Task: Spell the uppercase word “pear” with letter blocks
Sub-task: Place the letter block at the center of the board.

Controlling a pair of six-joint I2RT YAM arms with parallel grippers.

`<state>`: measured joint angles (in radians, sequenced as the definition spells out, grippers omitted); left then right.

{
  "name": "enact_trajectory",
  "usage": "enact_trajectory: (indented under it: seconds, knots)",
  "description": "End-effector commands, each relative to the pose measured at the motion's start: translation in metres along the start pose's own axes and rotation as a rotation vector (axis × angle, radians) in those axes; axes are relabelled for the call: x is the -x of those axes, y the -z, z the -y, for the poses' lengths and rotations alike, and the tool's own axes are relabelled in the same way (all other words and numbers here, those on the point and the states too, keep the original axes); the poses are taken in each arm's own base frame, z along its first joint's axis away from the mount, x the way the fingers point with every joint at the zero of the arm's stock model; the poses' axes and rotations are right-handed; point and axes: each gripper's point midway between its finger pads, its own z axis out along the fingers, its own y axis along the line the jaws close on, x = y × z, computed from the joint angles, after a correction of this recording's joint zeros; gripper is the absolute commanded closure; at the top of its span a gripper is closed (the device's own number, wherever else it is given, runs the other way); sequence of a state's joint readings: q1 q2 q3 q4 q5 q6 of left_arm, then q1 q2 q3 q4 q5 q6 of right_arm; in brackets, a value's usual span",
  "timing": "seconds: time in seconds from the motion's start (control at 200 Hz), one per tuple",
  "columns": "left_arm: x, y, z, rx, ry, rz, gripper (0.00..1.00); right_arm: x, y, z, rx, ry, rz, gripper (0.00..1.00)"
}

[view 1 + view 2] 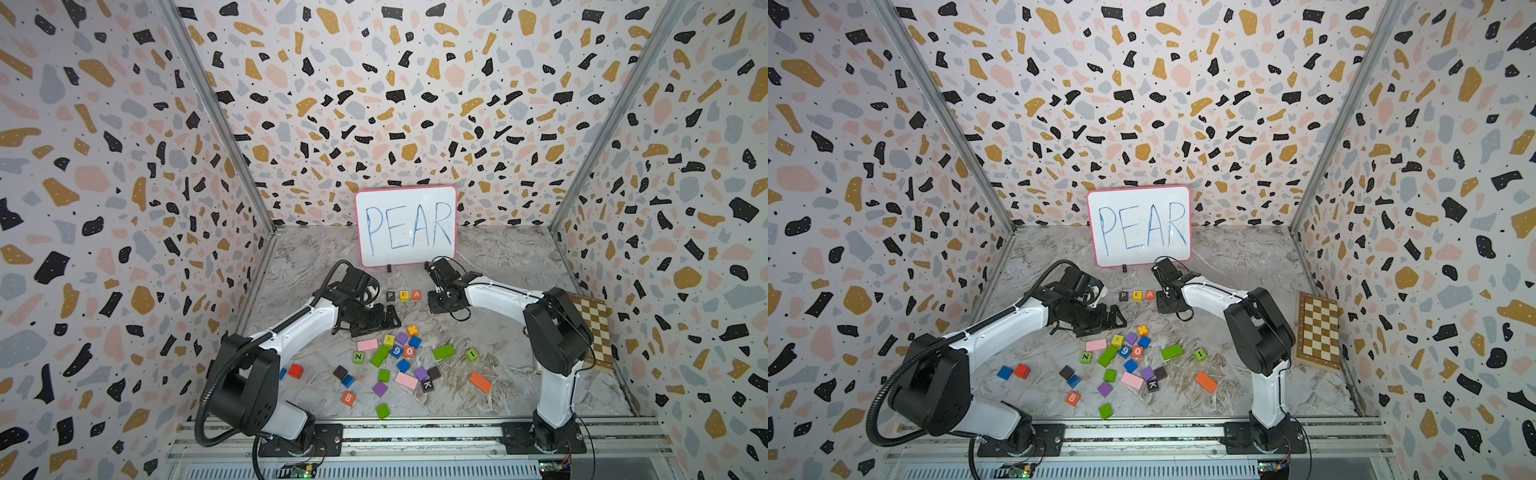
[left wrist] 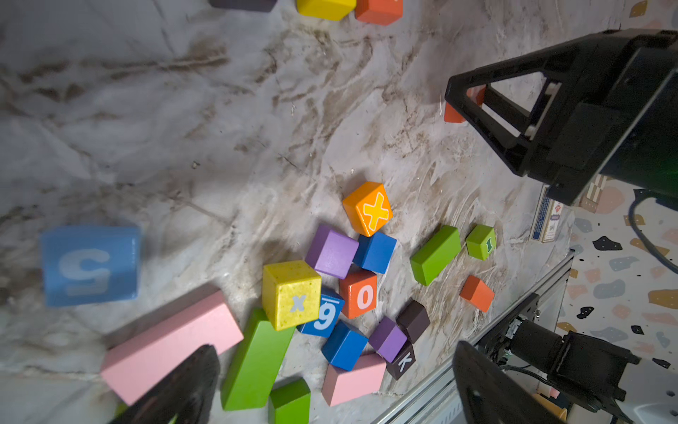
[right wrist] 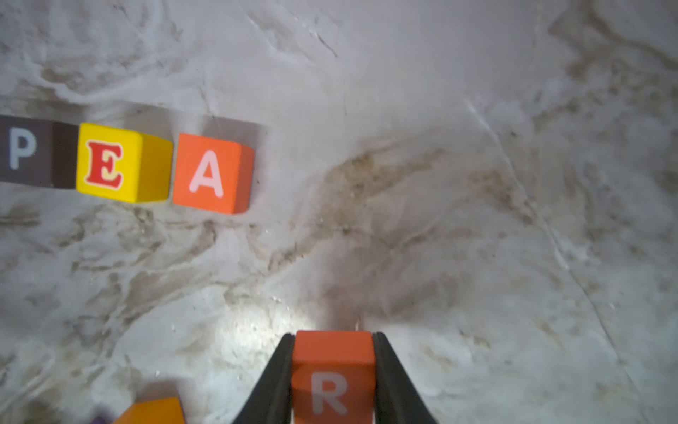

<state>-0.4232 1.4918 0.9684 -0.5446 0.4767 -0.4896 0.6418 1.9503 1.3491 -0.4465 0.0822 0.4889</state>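
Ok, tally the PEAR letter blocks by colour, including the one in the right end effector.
Dark brown: 1, the P block
Yellow: 1, the E block
Orange: 2, the A block and the R block in the right end effector
Total: 4

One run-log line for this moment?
row: P block, E block, A block in line | right gripper: shut on R block, apart from row | left gripper: open, empty

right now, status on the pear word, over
Right fingers shut on orange wooden R cube. Left fingers open, empty. Row: dark P cube, yellow E cube, orange A cube; spot after A bare.
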Motion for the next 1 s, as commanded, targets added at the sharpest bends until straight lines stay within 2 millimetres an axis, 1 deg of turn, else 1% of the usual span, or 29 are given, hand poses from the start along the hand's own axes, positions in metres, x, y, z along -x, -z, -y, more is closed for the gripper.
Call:
enact_trajectory:
  seconds: [0.0, 0.13, 0.25, 0.355, 0.471, 0.641, 0.826, 0.996]
  knots:
    - [0.012, 0.005, 0.008, -0.042, -0.016, 0.006, 0.01, 0.022, 0.001, -0.006, 0.021, 0.015, 0.035, 0.73]
    - [0.014, 0.005, 0.004, -0.038, 0.011, 0.006, 0.01, 0.029, -0.014, -0.008, 0.020, 0.013, 0.018, 0.73]
    - [0.014, 0.004, 0.000, -0.036, 0.028, 0.006, 0.01, 0.035, -0.020, -0.007, 0.007, 0.016, 0.026, 0.73]
    - [0.013, 0.007, 0.000, -0.034, 0.026, 0.012, 0.01, 0.042, -0.025, -0.002, -0.011, 0.010, 0.035, 0.73]
    - [0.011, 0.009, -0.002, -0.028, 0.027, 0.016, 0.01, 0.048, -0.031, -0.002, -0.002, -0.001, 0.035, 0.73]
    - [0.009, 0.011, -0.005, -0.021, 0.031, 0.018, 0.01, 0.054, -0.033, -0.006, 0.007, -0.008, 0.035, 0.73]
    - [0.008, 0.012, -0.006, -0.022, 0.032, 0.019, 0.01, 0.051, -0.036, -0.007, 0.014, -0.013, 0.020, 0.72]
    - [0.007, 0.012, -0.006, -0.025, 0.031, 0.015, 0.01, 0.049, -0.033, -0.011, 0.036, -0.018, 0.008, 0.72]
